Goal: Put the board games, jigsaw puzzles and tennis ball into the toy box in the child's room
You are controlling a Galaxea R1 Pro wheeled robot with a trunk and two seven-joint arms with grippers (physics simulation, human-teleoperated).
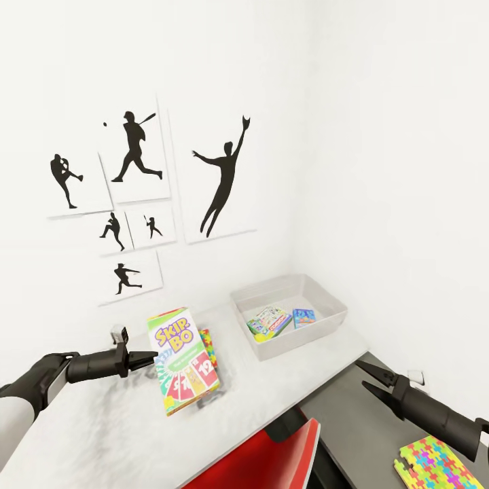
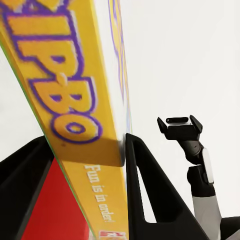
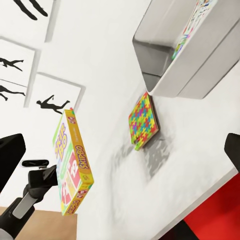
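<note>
Two games binned: I count a green-edged box [image 1: 268, 320] and a blue box [image 1: 303, 317] lying in the toy box [image 1: 326, 293], at 2 o'clock from my load.
SKIP-BO box [image 1: 182, 360]: held above the table [image 1: 102, 435]; I judge it light, stiff, glossy cardboard, best gripped across its thin edges.
Left gripper [image 1: 151, 356]: pinching that box's edge at 9 o'clock.
Right gripper [image 1: 365, 377]: spread, empty.
Jigsaw puzzles: one [image 3: 142, 120] beside the bin, one [image 1: 435, 465] on the dark cabinet [image 1: 353, 414].
</note>
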